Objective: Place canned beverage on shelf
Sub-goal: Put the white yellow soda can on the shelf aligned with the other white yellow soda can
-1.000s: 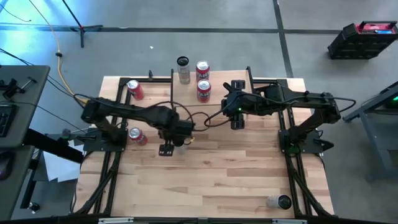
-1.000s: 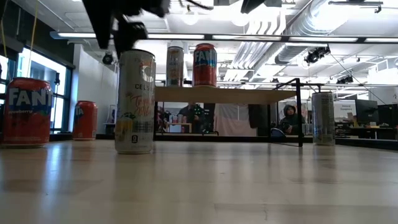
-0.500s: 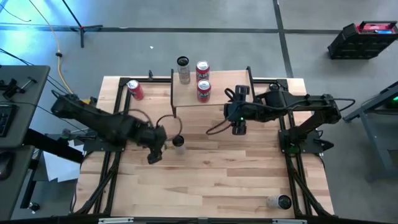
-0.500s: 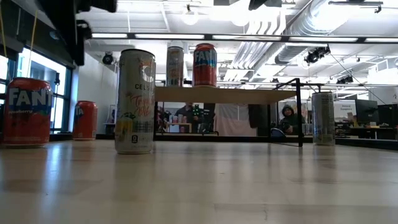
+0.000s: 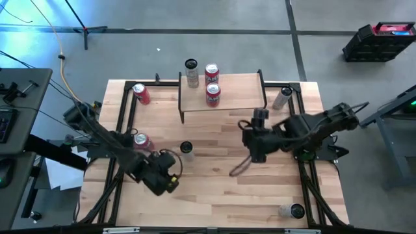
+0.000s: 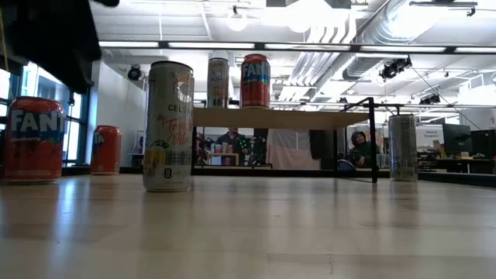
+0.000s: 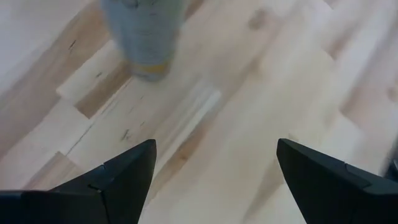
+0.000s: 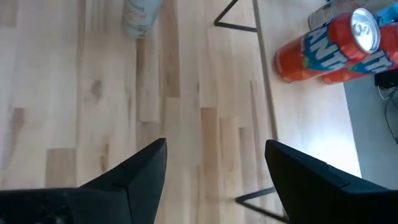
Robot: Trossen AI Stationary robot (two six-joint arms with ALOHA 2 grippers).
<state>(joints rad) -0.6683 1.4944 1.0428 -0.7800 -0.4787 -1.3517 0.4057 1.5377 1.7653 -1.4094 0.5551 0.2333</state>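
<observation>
Both arms have withdrawn from the shelf [image 5: 222, 97]. Left end effector [image 5: 162, 182] now sits toward the worktop's [image 5: 221, 195] near-left area, fingers apart, holding nothing. Right end effector [image 5: 258, 151] sits right of centre, fingers likewise apart and empty. White slim can [image 5: 186, 149] stands alone on the worktop before the shelf, between the two end effectors. Shelf carries two red cans and one silver can
</observation>
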